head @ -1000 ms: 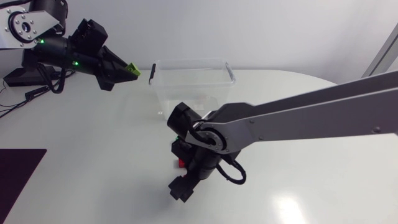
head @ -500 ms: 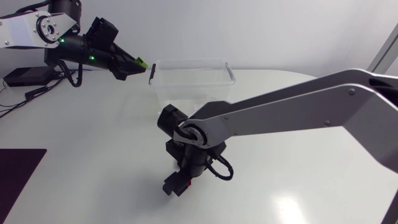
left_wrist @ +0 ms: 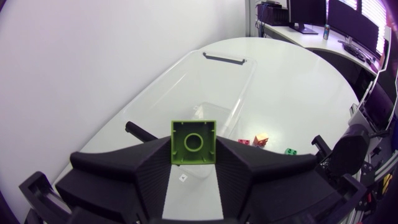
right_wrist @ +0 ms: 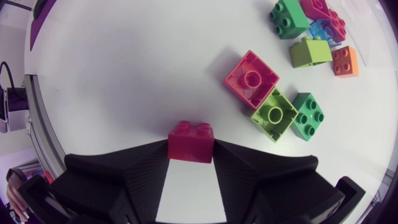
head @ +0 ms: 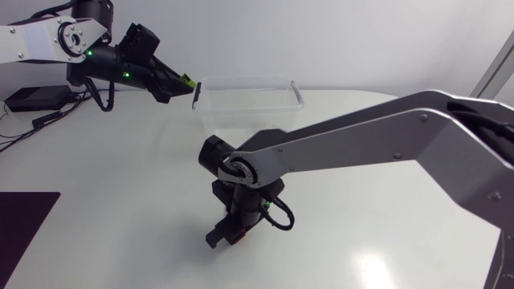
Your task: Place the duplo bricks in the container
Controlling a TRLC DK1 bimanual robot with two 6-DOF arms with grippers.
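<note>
Two arms are loaded, and both have shifted over the last second. The left gripper [head: 182, 81] is clamped on a green brick [left_wrist: 194, 142] with its hollow underside toward the wrist camera. It has edged a little closer to the container's end, and the fingertips now sit just beside the black handle [head: 195, 92] at the rim. From the head view they do not look to be over the opening yet, so a short advance seems needed before letting go. The right gripper [head: 226, 236] pinches a red brick [right_wrist: 191, 141] from two sides, studs up. Its fingertips have shifted only slightly, so they are about as far from the container as before. That brick is secured, but the carry back is not yet made. Several loose bricks [right_wrist: 251, 77] — pink, lime, green, orange, blue — lie on the table ahead of the right gripper, some touching, and I see none inside the container, so the task looks to be at an early stage. Writing: a small white sticker [left_wrist: 183, 178] shows below the left gripper, its mark too small to read. No other labels are legible.
</note>
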